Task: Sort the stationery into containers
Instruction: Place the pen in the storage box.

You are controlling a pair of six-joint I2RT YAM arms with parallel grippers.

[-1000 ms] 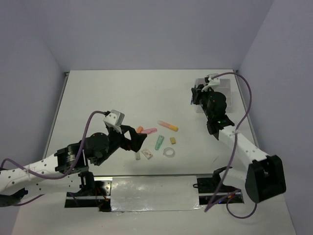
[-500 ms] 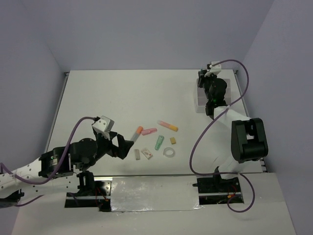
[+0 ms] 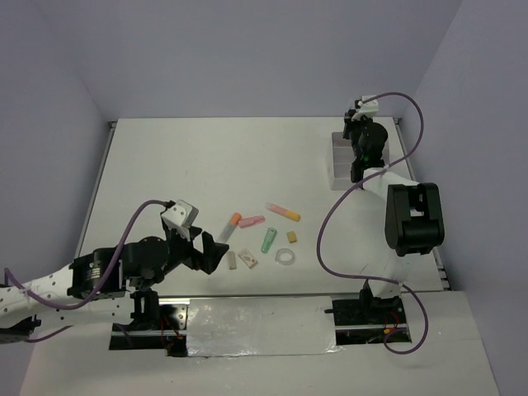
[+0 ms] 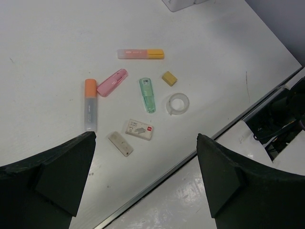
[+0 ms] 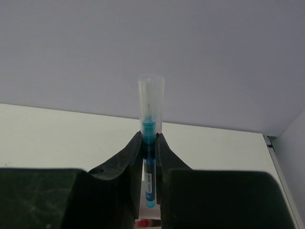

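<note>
White tabletop point(image 3: 206, 165); right pincer point(image 5: 149, 139) clenched on teal pen point(image 5: 150, 100) by trays point(image 3: 338, 161). Best: lay pen lengthwise into compartment, low, then release. Left pincer point(image 4: 145, 143) spread wide, empty.

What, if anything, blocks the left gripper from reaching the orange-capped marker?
Probably nothing, so yes. The left gripper hovers open near the orange-capped marker, which lies flat and uncovered; only the pink marker sits close beside its cap.

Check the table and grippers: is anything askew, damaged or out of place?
Nothing stands out. Loose stationery lies at mixed angles by the open left gripper, unsorted; the right gripper pinches a teal pen.
</note>
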